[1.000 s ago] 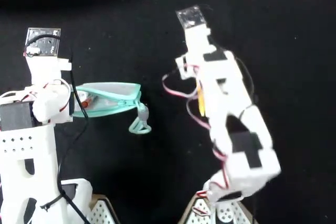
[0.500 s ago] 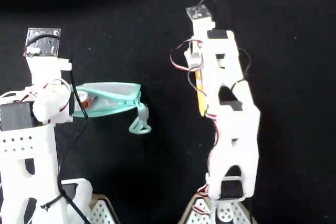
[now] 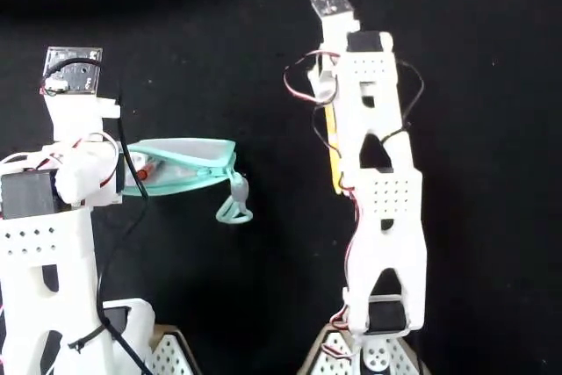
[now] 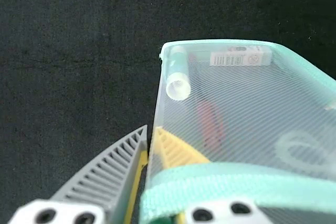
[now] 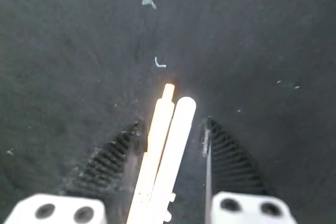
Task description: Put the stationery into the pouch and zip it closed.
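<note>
The high camera is fixed above the scene and looks steeply down on the black worktop (image 3: 492, 129). The arm bases lie at its near edge and the worktop's back edge at the far side, so the left arm (image 3: 61, 217) and the right arm (image 3: 378, 199) show from above along their length. The left wrist camera looks out along its own fingers (image 4: 105, 177) from very near and faces the clear pouch (image 4: 247, 114) with the worktop beyond. The high view shares that pouch (image 3: 180, 164). The right wrist camera looks down between its fingers (image 5: 231, 161) at the worktop close below. There it sees a pencil (image 5: 157, 129), which the high view shows partly under the right arm.
</note>
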`<state>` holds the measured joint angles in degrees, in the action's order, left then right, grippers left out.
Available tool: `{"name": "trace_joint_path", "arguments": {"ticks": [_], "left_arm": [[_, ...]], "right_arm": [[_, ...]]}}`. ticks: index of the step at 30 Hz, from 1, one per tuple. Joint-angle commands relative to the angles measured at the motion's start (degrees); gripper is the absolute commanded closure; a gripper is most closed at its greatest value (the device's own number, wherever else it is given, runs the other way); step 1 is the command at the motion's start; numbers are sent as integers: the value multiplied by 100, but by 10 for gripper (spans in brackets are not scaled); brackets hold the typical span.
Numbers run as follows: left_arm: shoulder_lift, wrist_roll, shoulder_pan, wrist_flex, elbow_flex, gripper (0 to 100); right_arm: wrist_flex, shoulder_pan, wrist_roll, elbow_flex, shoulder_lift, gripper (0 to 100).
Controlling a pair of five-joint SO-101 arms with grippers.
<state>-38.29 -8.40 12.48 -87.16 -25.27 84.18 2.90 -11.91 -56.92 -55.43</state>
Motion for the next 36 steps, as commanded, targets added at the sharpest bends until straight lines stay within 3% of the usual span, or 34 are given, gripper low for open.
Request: {"name": "trace_joint_path", "arguments": {"ticks": [1,4,17,22,28,36], "left_arm": [[70,26,119,0,-312,970],[70,26,119,-9,-312,970],[70,26,119,-18,-312,970],[70,26,119,-18,-312,970],[70,26,119,-18,-312,970],[70,26,119,-18,-312,970]], "right_arm": [[79,141,-281,-435,84,825],[35,325,-651,-233,75,825],[-747,308,-932,1130,75,828],[-246,457,-1354,1182,84,841],[316,695,-1565,1165,119,982],[1064,677,-1538,1200,215,979]]}}
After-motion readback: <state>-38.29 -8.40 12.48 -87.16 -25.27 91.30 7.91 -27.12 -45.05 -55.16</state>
